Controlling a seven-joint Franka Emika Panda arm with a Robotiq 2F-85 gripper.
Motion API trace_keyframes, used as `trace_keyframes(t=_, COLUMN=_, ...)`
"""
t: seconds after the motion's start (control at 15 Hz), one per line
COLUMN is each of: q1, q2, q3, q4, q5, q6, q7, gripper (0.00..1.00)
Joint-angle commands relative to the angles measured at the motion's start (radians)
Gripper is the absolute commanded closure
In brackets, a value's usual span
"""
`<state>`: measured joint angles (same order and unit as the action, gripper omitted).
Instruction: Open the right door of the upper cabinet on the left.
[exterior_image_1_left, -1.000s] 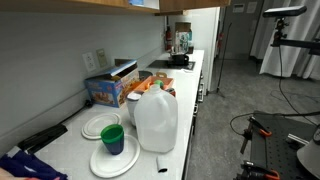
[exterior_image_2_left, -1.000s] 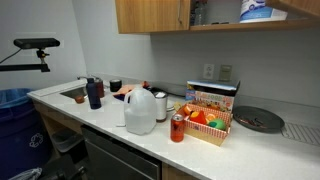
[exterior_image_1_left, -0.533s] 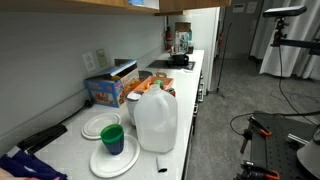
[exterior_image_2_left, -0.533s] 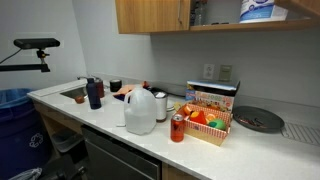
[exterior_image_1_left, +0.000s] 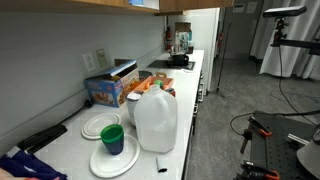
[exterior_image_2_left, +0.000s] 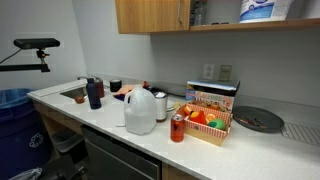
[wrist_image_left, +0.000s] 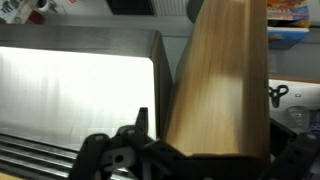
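A white kitchen countertop (exterior_image_2_left: 100, 118) carries a translucent plastic jug (exterior_image_2_left: 140, 112), a red can (exterior_image_2_left: 178, 128) just beside an open snack box (exterior_image_2_left: 210, 117), a dark bottle (exterior_image_2_left: 94, 94) and white plates (exterior_image_1_left: 98, 126), one bearing a green cup (exterior_image_1_left: 112, 138).

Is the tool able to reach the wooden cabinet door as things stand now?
Probably yes: in the wrist view the wooden door stands close before the tool, with nothing visible between them. Whether they touch cannot be told.

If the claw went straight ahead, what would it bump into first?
Most likely the wooden cabinet door, standing right in front of the claw in the wrist view, though depth is unclear.
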<state>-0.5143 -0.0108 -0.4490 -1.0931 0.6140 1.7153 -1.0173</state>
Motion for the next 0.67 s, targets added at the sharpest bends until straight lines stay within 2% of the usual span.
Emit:
trace_keyframes(t=0.0, q1=0.027, q2=-0.009, q3=0.032, q4=-0.045, q5=-0.063, q6=0.198, q7=0.079, gripper=0.0)
trace_keyframes(t=0.53, q1=0.029, q2=-0.024, q3=0.079, q4=-0.131, q5=-0.269, q6=0.511, q7=0.256, gripper=0.0)
trace_keyframes(t=0.6, q1=0.042, q2=-0.077, q3=0.103, q4=-0.208, q5=-0.335, q6=0.573, q7=0.301, gripper=0.0)
